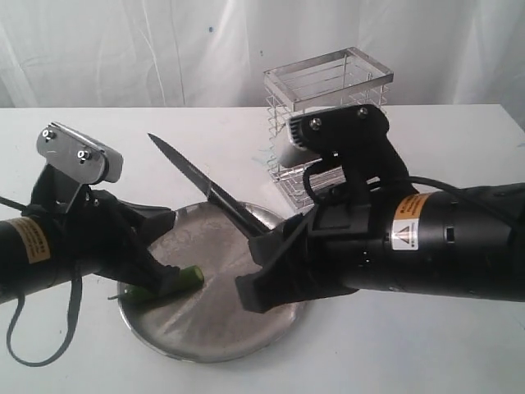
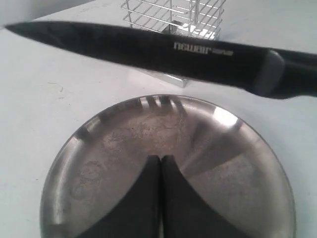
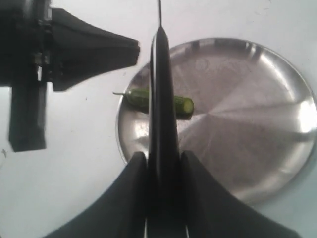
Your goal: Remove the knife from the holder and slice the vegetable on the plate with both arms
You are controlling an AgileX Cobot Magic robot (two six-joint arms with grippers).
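Note:
The green vegetable (image 1: 185,277) (image 3: 184,105) lies flat on the left part of the steel plate (image 1: 213,332) (image 3: 247,124) (image 2: 94,148), its stem over the rim. My right gripper (image 1: 264,261) (image 3: 163,157) is shut on the black handle of the knife (image 1: 205,187) (image 2: 173,52) (image 3: 161,84). The dark blade slants up and to the left above the plate and points past the vegetable. My left gripper (image 1: 160,271) (image 2: 161,163) (image 3: 132,49) is shut with nothing between its fingers, and hangs near the vegetable. The left wrist view does not show the vegetable.
The wire holder (image 1: 328,90) (image 2: 173,15) stands behind the plate at the back right, partly hidden by the right arm. A white table (image 1: 459,361) carries everything, with a white curtain behind. A loose cable loop (image 1: 41,345) hangs under the left arm.

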